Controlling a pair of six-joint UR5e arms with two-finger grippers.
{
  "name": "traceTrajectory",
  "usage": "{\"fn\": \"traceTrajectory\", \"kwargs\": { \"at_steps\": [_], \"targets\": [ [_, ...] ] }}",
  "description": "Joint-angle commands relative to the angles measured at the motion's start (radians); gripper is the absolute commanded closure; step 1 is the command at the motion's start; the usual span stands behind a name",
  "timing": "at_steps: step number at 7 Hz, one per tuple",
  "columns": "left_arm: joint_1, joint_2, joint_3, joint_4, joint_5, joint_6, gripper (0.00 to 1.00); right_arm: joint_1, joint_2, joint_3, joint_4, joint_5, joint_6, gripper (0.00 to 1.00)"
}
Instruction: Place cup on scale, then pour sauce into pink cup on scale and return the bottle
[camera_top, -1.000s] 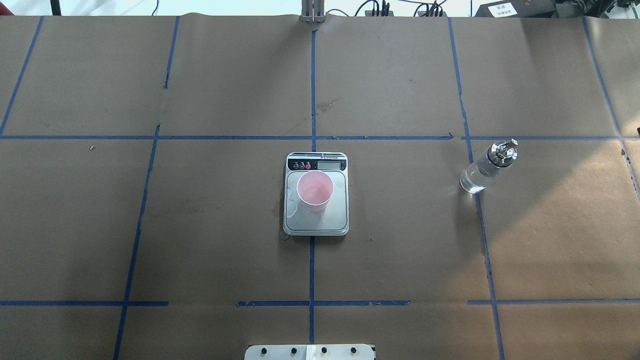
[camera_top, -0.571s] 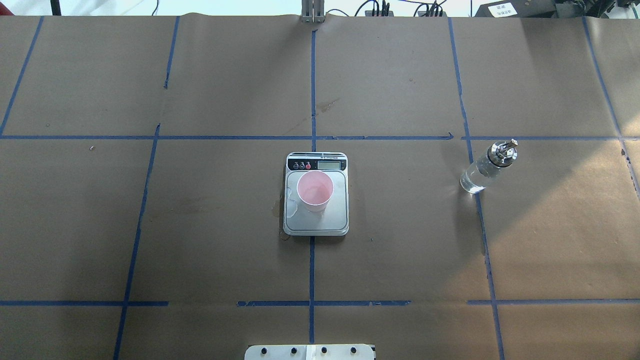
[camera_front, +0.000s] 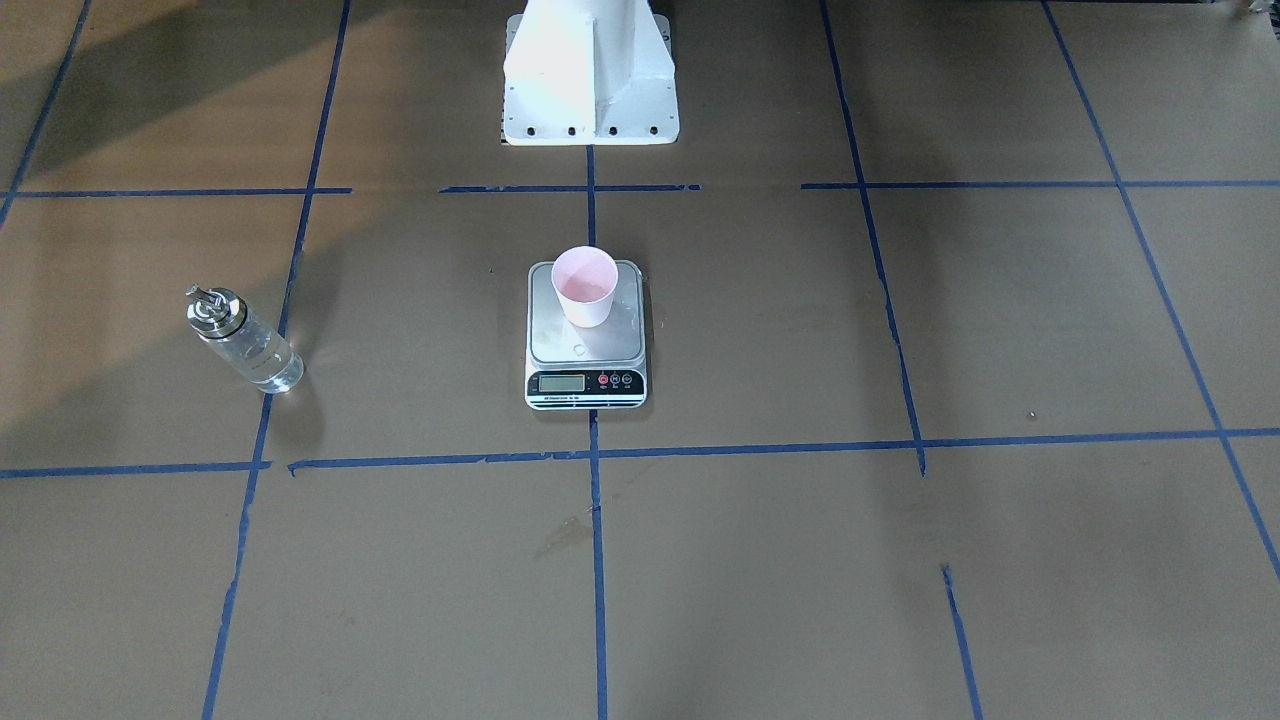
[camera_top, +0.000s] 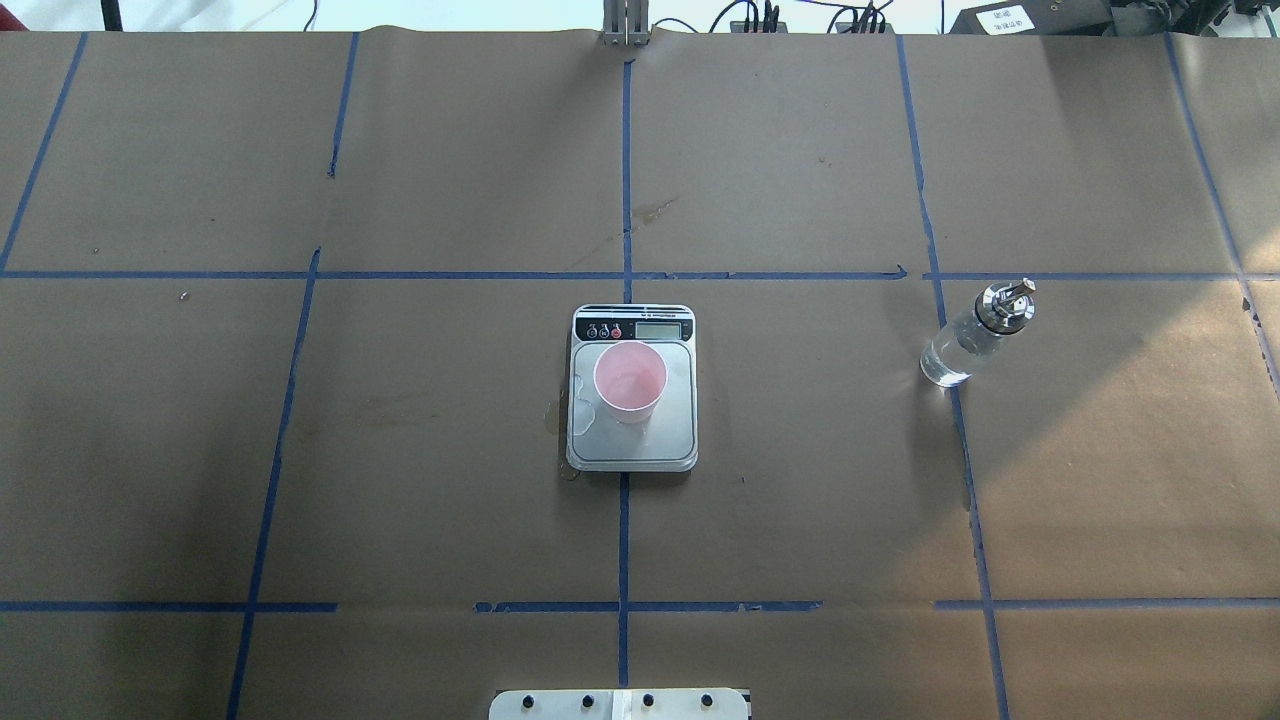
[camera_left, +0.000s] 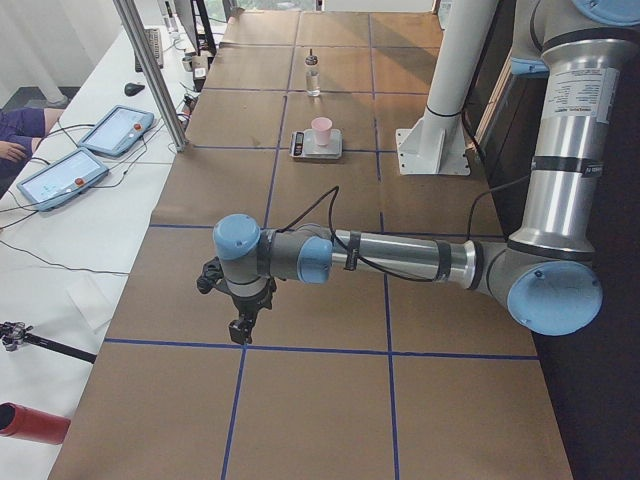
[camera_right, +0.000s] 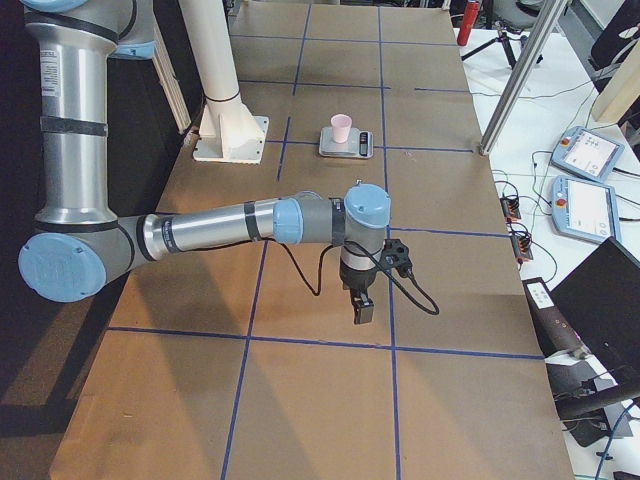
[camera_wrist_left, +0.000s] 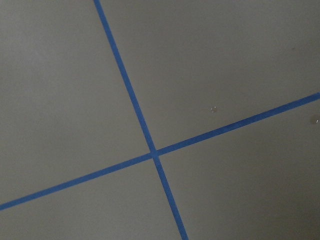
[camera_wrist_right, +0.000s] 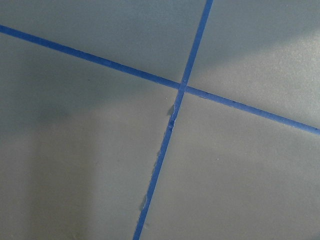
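The pale pink cup (camera_top: 630, 380) stands upright on the silver scale (camera_top: 632, 455) at the table's middle; it also shows in the front view (camera_front: 585, 285). The clear glass bottle (camera_top: 965, 340) with its metal cap stands upright and alone on the table, to the scale's right, with clear sauce in it (camera_front: 260, 360). My left gripper (camera_left: 240, 330) hangs high over bare paper far from the scale. My right gripper (camera_right: 361, 312) hangs the same way at the other end. Both show only in the side views, so I cannot tell if they are open. Neither holds anything.
Brown paper with a blue tape grid (camera_top: 625, 250) covers the table. The white robot pedestal (camera_front: 590, 90) stands behind the scale. A wet patch lies on the scale's platform beside the cup (camera_top: 582, 405). Tablets (camera_left: 60, 175) lie on the side bench.
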Motion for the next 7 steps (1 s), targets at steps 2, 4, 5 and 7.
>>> {"fn": "traceTrajectory", "kwargs": {
  "at_steps": [2, 4, 5, 7],
  "targets": [
    [-0.015, 0.048, 0.031, -0.028, -0.012, 0.067, 0.00, 0.005, -0.021, -0.006, 0.000, 0.086, 0.014, 0.00],
    [-0.018, 0.045, 0.024, -0.025, -0.009, 0.066, 0.00, 0.005, -0.021, -0.008, 0.000, 0.086, 0.104, 0.00],
    [-0.021, 0.042, 0.024, -0.025, -0.007, 0.066, 0.00, 0.011, -0.024, -0.017, 0.000, 0.086, 0.106, 0.00],
    [-0.022, 0.034, 0.022, -0.025, -0.005, 0.066, 0.00, 0.060, -0.011, -0.099, 0.003, 0.153, 0.100, 0.00]
  ]
}}
